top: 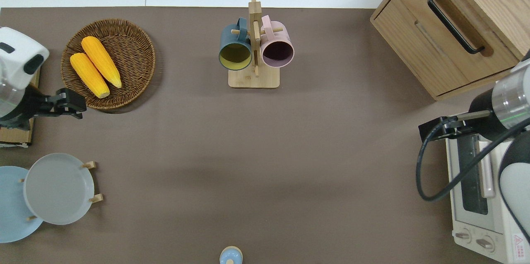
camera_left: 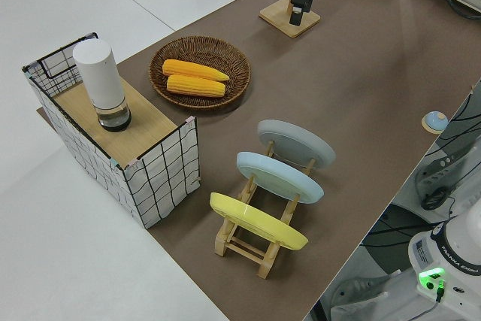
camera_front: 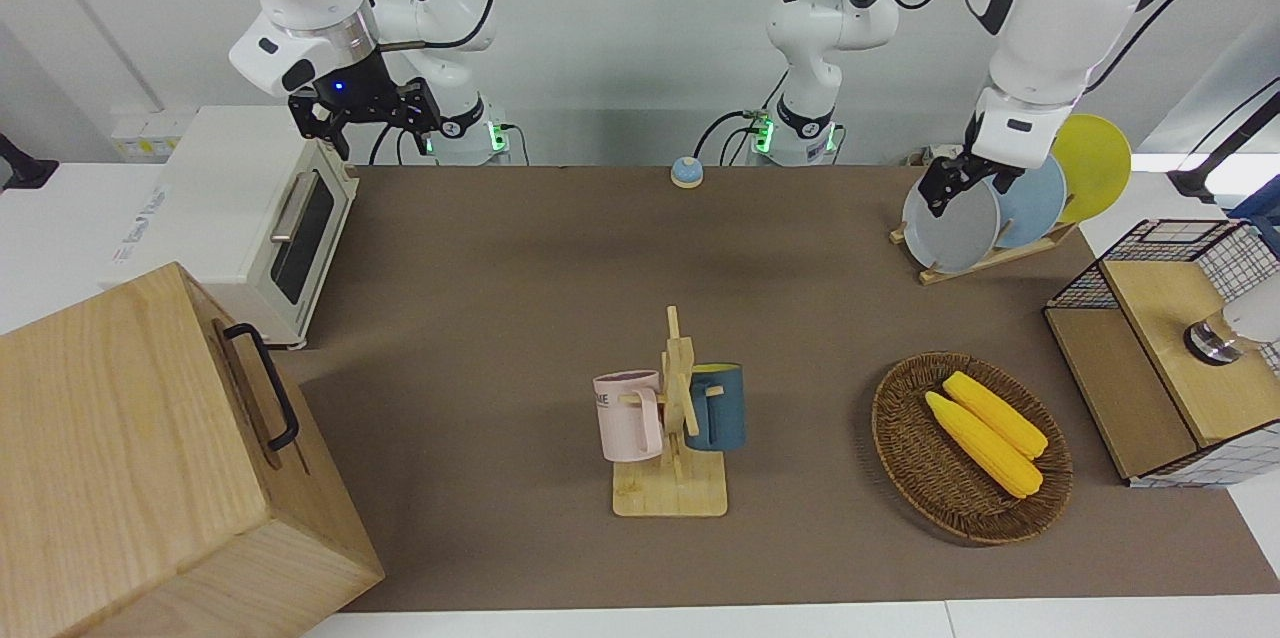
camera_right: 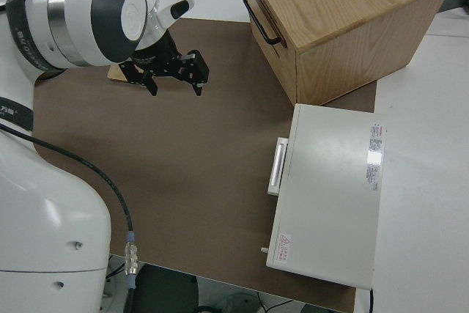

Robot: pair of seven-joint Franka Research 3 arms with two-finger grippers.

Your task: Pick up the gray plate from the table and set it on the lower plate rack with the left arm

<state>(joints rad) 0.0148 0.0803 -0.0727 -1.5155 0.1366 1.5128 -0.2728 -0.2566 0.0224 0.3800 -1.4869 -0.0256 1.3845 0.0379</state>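
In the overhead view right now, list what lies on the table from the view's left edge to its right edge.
Sky-blue plate → gray plate → wicker basket with corn → mug tree → wooden drawer box → toaster oven.

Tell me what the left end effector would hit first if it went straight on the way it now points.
Probably bare table: the left end effector points down at a tilt over open tabletop beside the wicker basket, apart from the gray plate. Depth is unclear.
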